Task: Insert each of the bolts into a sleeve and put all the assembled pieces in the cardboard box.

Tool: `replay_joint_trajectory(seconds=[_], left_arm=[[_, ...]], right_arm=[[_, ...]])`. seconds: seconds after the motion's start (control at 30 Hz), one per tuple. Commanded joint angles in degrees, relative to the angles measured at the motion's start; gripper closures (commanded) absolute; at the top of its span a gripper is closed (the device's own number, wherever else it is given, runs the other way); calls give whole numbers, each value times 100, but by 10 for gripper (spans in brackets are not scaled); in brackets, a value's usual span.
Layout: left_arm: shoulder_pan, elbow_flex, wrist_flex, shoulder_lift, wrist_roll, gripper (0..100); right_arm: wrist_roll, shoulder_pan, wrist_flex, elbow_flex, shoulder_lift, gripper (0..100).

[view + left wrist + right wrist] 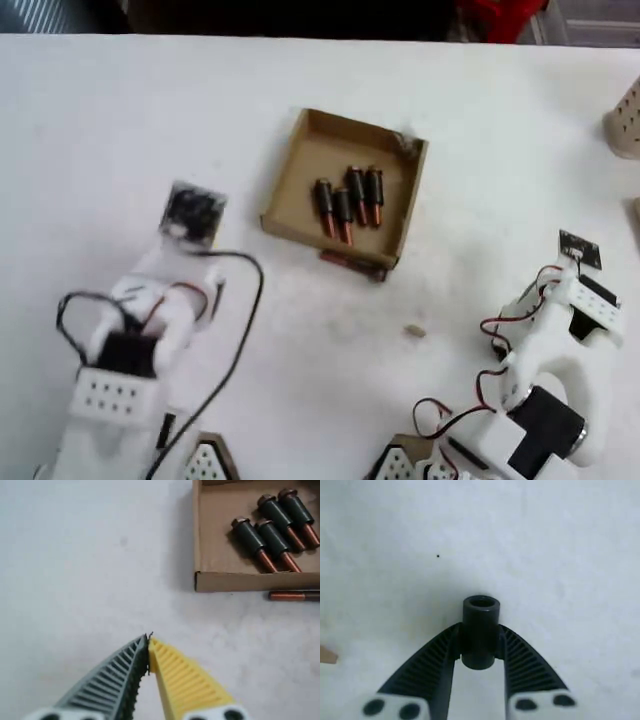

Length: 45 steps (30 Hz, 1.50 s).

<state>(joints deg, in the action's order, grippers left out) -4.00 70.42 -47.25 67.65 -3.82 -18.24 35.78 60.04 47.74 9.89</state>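
Observation:
The cardboard box (283, 215) sits mid-table with several assembled bolt-and-sleeve pieces (348, 200) lying in it. The left wrist view looks into the box (235, 581) at the same pieces (272, 535). A loose copper bolt (352, 263) lies on the table against the outside of the box's near wall (292, 596). My left gripper (149, 641) is shut and holds nothing, low over bare table left of the box (193, 212). My right gripper (479, 630) is shut on a black sleeve (481, 611), held upright with its bore showing, at the table's right side (578, 248).
A small tan scrap (415, 330) lies on the table between the two arms. A beige perforated object (625, 120) stands at the right edge. Cables trail from both arm bases near the front edge.

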Motion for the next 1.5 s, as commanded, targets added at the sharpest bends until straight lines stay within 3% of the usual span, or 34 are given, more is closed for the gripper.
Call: replay_joint_trajectory(seconds=[0.0,0.2,0.4,0.5,0.63,0.83,1.1,1.47], left_arm=[[-892,-1169,185,-1815,229,976],[-2193,-1820,185,-2809,132,976],[-3371,-2127,211,-3688,-1837,976],[-3670,-2136,695,-4145,-2347,976],[-3688,-2207,1512,-4857,-2629,943],[-3574,-3077,1644,-6211,-2840,763],[-3231,-4563,1609,-7881,-3385,763],[-3213,-4844,1644,-8075,-3393,763]], right_arm=[[-35,48,-101,-35,224,981],[-35,48,-101,-26,215,981],[-70,48,-110,-26,215,981],[-79,48,-110,-26,215,981],[-79,48,-119,-26,215,981],[-79,-4,-347,88,215,981],[-79,-66,-347,97,215,981],[-79,-75,-347,97,215,981]])
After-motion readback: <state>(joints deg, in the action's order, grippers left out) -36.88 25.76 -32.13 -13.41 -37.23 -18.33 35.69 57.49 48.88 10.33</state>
